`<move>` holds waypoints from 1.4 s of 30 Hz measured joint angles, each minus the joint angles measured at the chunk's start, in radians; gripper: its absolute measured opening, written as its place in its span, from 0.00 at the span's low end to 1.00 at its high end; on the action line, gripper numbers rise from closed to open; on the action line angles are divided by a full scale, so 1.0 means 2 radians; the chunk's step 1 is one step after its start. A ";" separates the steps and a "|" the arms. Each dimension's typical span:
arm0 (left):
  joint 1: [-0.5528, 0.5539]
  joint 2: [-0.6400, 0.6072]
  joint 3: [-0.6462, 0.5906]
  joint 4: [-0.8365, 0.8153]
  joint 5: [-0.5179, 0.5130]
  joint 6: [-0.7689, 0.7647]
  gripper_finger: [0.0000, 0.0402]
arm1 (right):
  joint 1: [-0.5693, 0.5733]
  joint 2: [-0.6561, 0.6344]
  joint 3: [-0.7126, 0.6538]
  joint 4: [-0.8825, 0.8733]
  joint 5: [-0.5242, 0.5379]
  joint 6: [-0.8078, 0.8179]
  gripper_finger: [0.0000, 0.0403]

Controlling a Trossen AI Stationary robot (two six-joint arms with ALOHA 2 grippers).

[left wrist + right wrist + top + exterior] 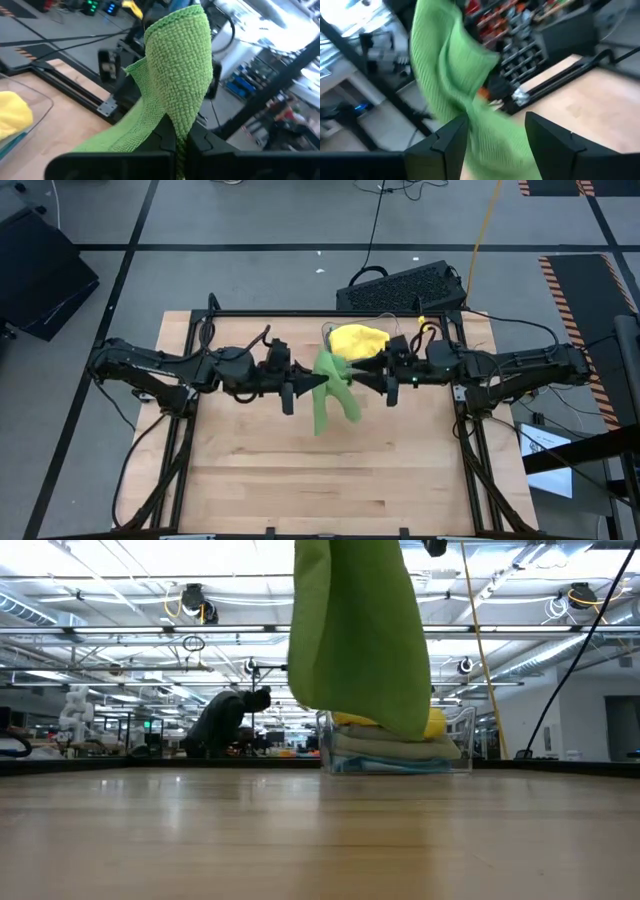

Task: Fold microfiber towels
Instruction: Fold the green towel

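Observation:
A bright green microfiber towel [333,395] hangs in the air over the middle of the table, between my two grippers. My left gripper [316,383] comes in level from the table's left and is shut on it. My right gripper [354,377] faces it from the right and is open, with the cloth [485,125] running between its two fingers. In the low view the towel [355,635] hangs clear of the wood. A yellow towel [357,340] lies on top of other folded cloths in a clear bin [460,745]. My left gripper pinches a bunched fold of the green towel [181,131] between its two fingers, which point level toward the table's right. Part of the cloth stands up above the fingers and laps over; the rest hangs slack below, clear of the table. My right gripper: the cloth passes between its open fingers [451,141], and I cannot tell whether either finger touches it.
The clear bin [330,332] stands at the table's far edge, just behind the grippers. A black box [400,285] sits beyond that edge. Black frame rails [180,450] run along the left and right sides. Bare wood [320,480] stretches toward the near edge.

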 joint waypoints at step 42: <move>0.004 0.000 0.000 -0.027 0.102 0.061 0.02 | 0.076 0.114 0.077 -0.040 -0.025 -0.011 0.01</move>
